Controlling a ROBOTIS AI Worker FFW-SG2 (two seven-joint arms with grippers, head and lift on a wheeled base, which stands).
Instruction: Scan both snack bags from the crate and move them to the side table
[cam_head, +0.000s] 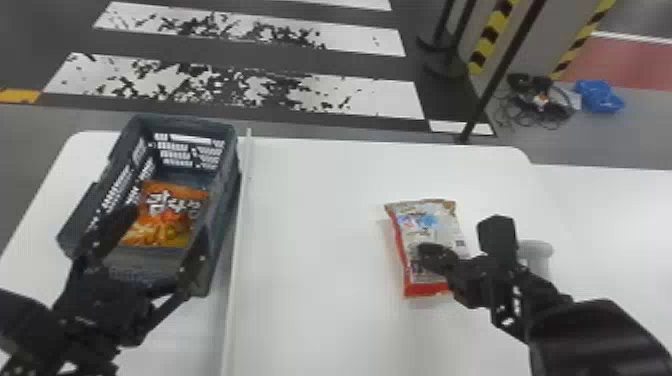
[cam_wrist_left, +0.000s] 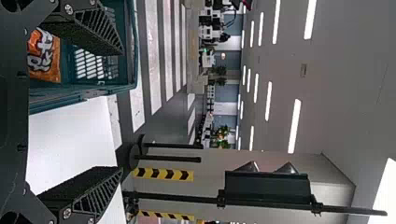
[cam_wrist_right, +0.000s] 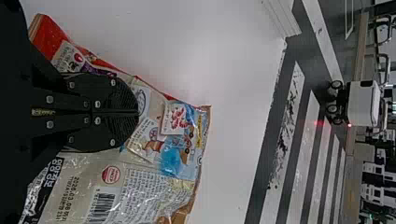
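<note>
Inside 1 crate (cam_head: 186, 121), 1 orange bag (cam_head: 167, 215); outside, 1 red-edged bag (cam_head: 430, 227)

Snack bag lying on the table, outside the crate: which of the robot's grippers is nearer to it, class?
The right. The right gripper is right over the snack bag, while the left gripper is well off to its left, by the crate.

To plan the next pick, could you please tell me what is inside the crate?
One orange snack bag lies inside the crate. The left gripper hides part of the crate's near end, and anything beneath the bag cannot be seen.
</note>
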